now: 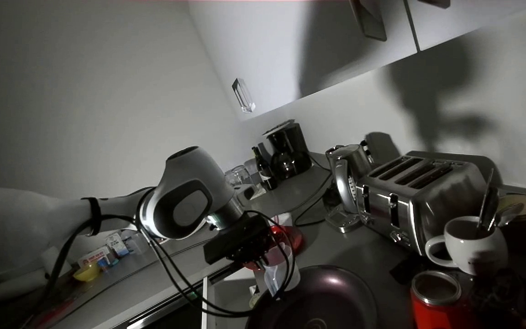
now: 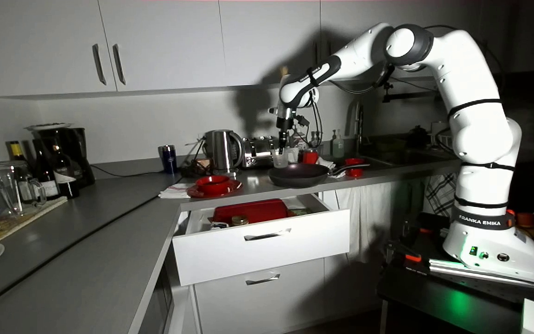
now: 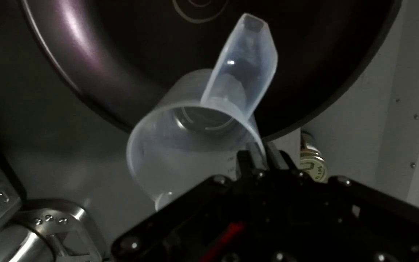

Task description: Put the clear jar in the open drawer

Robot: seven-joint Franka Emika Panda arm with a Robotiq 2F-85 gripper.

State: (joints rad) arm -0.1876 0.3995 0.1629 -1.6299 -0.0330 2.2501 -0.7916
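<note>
The clear jar [image 3: 187,156] hangs from the end effector [image 3: 266,154]; rim pinched.

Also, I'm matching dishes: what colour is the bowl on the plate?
The bowl is red, showing best in an exterior view.

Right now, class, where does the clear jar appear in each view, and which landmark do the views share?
In an exterior view: the clear jar, low, slightly right of centre.
In an exterior view: the clear jar, almost at the centre.
In the wrist view: the clear jar, central, held at the rim by the gripper.
Shared landmark: the frying pan, in all three.
</note>
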